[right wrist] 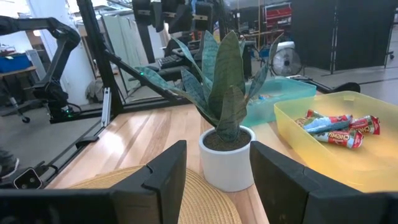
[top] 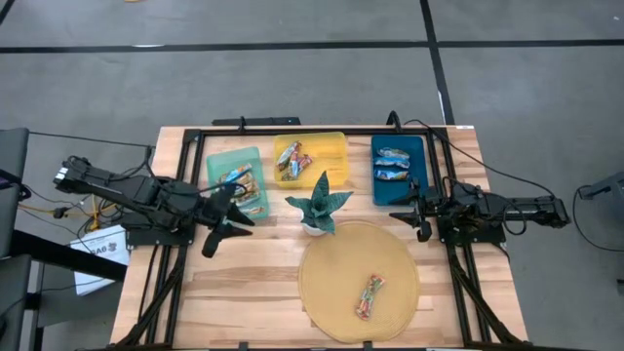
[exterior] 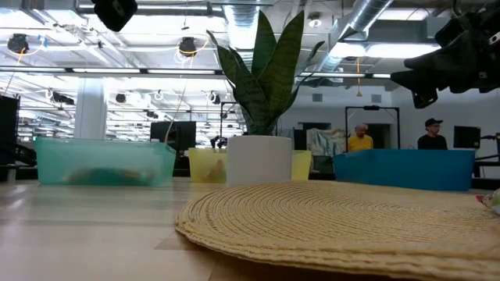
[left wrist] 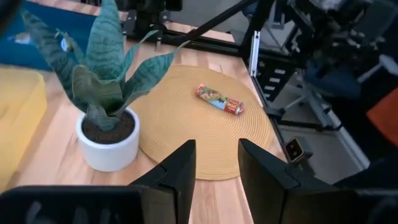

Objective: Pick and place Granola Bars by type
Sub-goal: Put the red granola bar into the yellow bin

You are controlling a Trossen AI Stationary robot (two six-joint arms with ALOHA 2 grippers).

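One multicoloured granola bar [top: 370,297] [left wrist: 219,99] lies flat on the round woven mat [top: 336,268]. More multicoloured bars lie in the teal bin [top: 237,180] and the yellow bin [top: 310,156] [right wrist: 336,129]. Blue bars lie in the blue bin [top: 399,168]. My left gripper [top: 222,219] [left wrist: 217,165] hovers open over the table near the teal bin, facing the plant and the mat. My right gripper [top: 414,216] [right wrist: 217,180] hovers open beside the blue bin, above the mat's far right edge, facing the plant.
A green potted plant [top: 319,207] [left wrist: 102,81] [right wrist: 224,106] in a white pot stands between the grippers, at the mat's far edge. The three bins line the table's far side. Bare wood shows to the left of the mat [top: 244,283]. People stand in the room beyond [exterior: 361,139].
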